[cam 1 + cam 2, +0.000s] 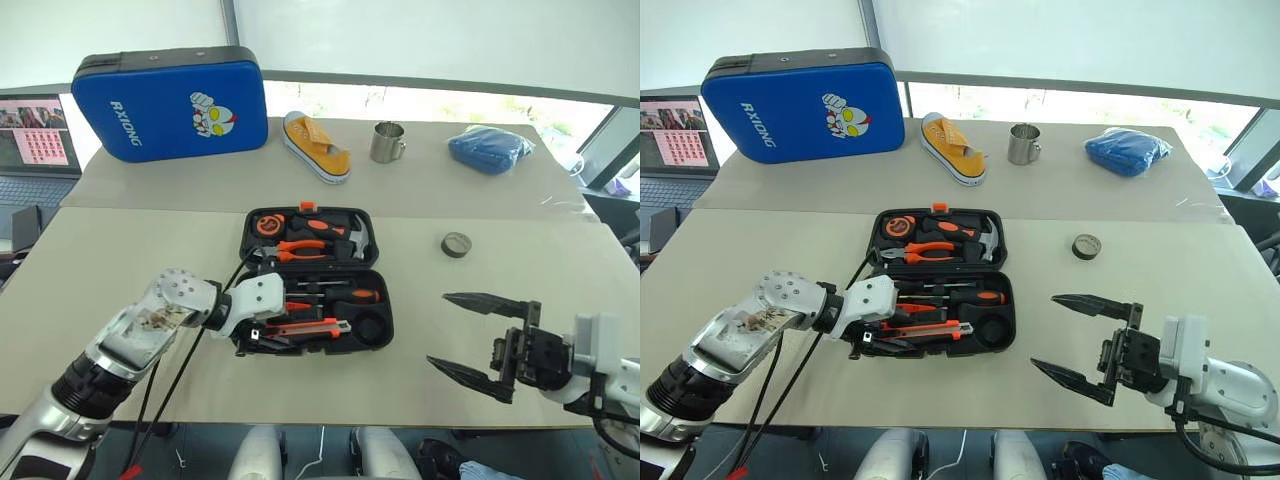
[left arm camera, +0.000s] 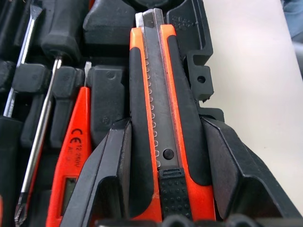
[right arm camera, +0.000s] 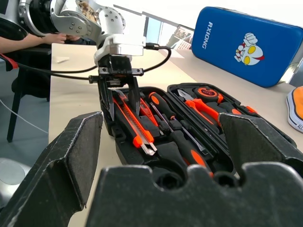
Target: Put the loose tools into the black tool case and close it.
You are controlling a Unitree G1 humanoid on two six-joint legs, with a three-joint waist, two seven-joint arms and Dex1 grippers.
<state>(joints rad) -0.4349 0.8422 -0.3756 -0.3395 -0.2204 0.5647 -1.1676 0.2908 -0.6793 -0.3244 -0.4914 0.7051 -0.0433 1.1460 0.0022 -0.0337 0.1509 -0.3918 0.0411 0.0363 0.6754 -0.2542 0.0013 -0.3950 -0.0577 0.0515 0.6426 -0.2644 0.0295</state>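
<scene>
While left fingers straddle utility knife | right fingers spread wide, empty

Office-like room: pale tables, laptop beside large windows.

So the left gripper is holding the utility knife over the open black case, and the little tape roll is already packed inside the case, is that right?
Not quite. The left gripper does grip the utility knife over the open black tool case, but the tape roll is not packed: it lies on the table to the case's right, apart from it, as the left eye view shows.
</scene>
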